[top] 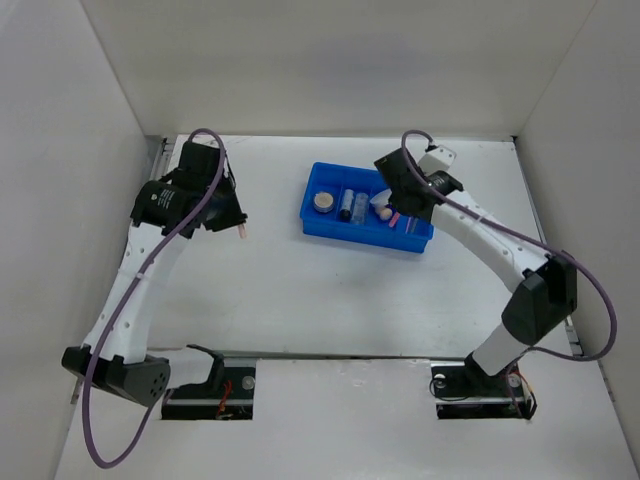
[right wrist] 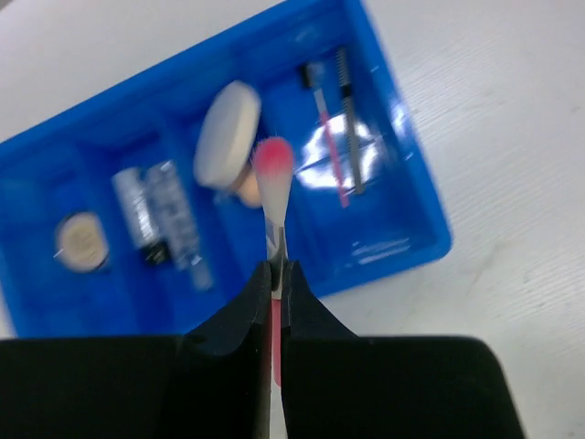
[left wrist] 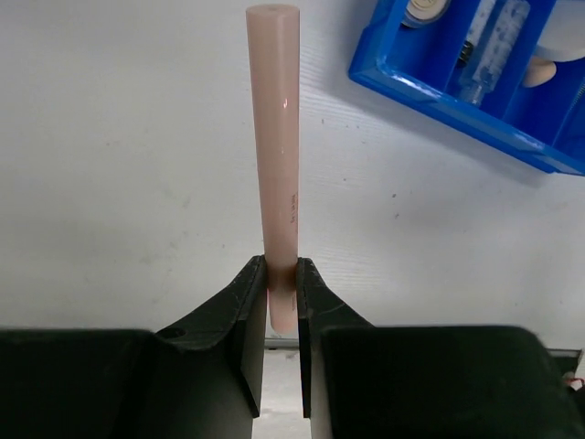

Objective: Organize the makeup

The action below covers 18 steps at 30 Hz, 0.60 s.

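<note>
The tray (top: 365,238) sits upper centre of the top view. My right gripper (right wrist: 277,274), the nearer one, hangs over it clamped on a pink-tipped wand (right wrist: 272,169); the stick slot (right wrist: 388,206) lies right of the tip. My left gripper (left wrist: 281,273) clamps a peach stick (left wrist: 277,137) pointing straight ahead, with the tray to its upper right.

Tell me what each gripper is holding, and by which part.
Left gripper pinches the long pale pink stick at its near end. Right gripper pinches the thin white pink-tipped applicator on its stem, below the tip.
</note>
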Motion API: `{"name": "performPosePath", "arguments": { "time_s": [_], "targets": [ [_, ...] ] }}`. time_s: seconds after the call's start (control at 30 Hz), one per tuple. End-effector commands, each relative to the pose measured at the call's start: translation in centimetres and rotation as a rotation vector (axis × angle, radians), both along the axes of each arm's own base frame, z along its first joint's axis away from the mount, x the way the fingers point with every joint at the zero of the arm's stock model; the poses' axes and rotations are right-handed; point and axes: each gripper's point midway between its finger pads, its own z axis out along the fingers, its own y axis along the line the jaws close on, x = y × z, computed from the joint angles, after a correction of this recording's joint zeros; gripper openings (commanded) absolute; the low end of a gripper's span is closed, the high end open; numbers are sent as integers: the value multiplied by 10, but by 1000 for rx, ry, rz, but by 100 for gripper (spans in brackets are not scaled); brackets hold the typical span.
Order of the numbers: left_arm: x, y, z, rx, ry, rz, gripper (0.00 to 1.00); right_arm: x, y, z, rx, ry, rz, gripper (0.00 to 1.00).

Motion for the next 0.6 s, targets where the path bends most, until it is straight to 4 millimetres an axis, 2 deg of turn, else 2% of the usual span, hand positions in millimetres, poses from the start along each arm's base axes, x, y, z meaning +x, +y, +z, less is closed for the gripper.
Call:
{"name": "performPosePath", "arguments": {
  "time_s": [0.0,0.03,0.07,0.1,0.13,0.27,0.3,0.37,0.4,0.43,0.5,0.57],
  "targets": [
    [4,-16,5,-51,-14,-83,0,21,-37,-4,-133,41,-47,0],
    [4,-25,0,-53,6,-114,0,28,-42,-17,-156,67,-58,0],
    [6,-30,7,-58,-11,-129,0,36,-47,-18,-167,67,-61,0],
    [6,-40,5,-54,2,-172,0,46,-57,-24,-183,80,-78,0],
    [8,-43,5,-61,6,-179,0,47,-62,-24,-182,81,-91,0],
    [9,-66,9,-60,12,-246,0,64,-77,-44,-212,117,-119,0],
    [11,-70,14,-64,0,-256,0,70,-75,-44,-216,109,-110,2],
    [14,-82,12,-61,11,-283,0,75,-84,-56,-226,140,-122,12],
    [16,-86,13,-60,11,-292,0,80,-82,-55,-227,136,-104,28],
    [18,-91,19,-70,2,-295,0,85,-83,-53,-216,124,-96,35],
    [22,-104,15,-71,23,-322,0,92,-76,-50,-198,114,-71,53],
    [26,-116,19,-85,16,-347,0,95,-78,-46,-201,109,-59,58]
  ]
}}
